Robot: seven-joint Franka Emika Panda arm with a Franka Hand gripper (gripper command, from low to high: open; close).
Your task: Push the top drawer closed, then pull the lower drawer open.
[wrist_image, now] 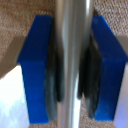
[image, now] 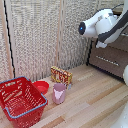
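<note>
Right now my hand [wrist_image: 74, 65] is closed on a silver bar handle [wrist_image: 74, 25]. In the wrist view the bar runs straight through the gap, with a blue finger [wrist_image: 36, 70] on each side and the dark pads pressed against the metal. Behind the bar I see brown, grainy drawer front.

In the exterior view the dresser stands at the exterior view's right. My white arm [image: 102, 24] reaches across it and hides the hand itself. The top drawer [image: 121, 44] sits just behind the wrist. The lower drawer [image: 111, 65] is below it, and its own thin handle shows free of me. So I judge that I am holding the top drawer's handle, though the contact itself is covered in that view. I also cannot tell how far either drawer stands out.

If so, the step in hand is the push. I should drive straight into the dresser, square to the drawer front, so the drawer runs on its slides and does not rack to one side. The bar looks centred between the pads, and I want it kept there. A wide drawer pushed off-centre may bind, so steady, even force is better than a shove. I should ease off once the front sits flush, then let go before dropping to the lower handle.

The red basket [image: 20, 100], pink cup [image: 59, 93] and snack box [image: 61, 76] lie well apart from the dresser, clear of my path.
</note>
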